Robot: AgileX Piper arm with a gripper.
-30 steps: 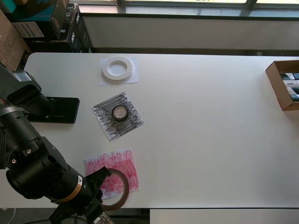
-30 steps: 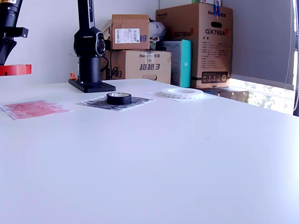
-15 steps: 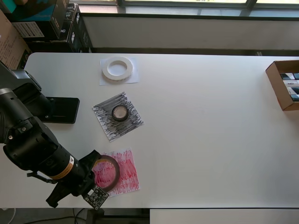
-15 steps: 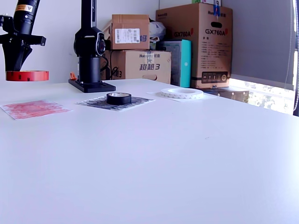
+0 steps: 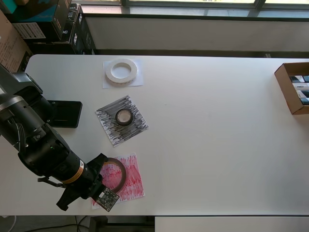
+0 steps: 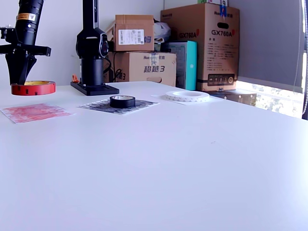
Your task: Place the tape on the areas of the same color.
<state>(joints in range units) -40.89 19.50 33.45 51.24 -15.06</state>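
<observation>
Claw point(image 6: 20, 81) clamped on red roll point(image 6: 33, 88) — held above red sheet point(image 6: 34, 112), not touching.

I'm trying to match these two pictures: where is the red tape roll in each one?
Overhead view: the red tape roll is near the bottom left, over the red sheet, at the gripper.
Exterior view: far left, held above the table.
Shared landmark: the black roll on its black sheet.
</observation>
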